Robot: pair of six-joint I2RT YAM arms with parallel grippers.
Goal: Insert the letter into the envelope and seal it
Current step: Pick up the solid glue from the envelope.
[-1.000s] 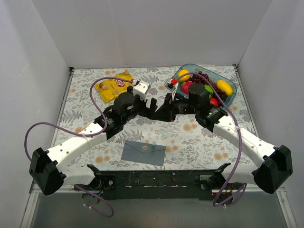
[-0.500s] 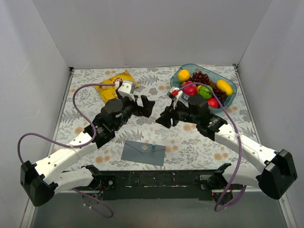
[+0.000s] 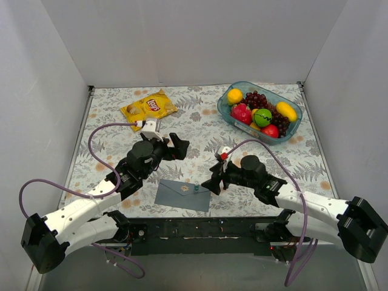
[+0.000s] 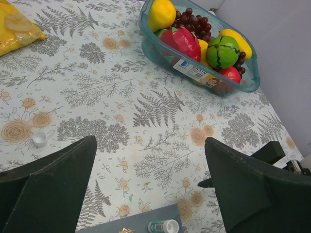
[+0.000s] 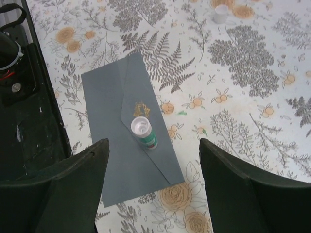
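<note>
Standing atop the envelope (image 5: 104, 102), a small tube (image 5: 145, 133).

A robotics lab test booth: plain white panel walls (image 3: 194, 42) box in three sides of a bench (image 3: 200, 121) under a grey-and-orange floral cloth. Two white-and-black robot arms (image 3: 79, 209) trailing purple cables (image 3: 97, 130) are bolted to a black metal rail (image 3: 200, 229). A clear blue plastic basin (image 4: 194, 69) of fruit stands as a staged prop.
</note>
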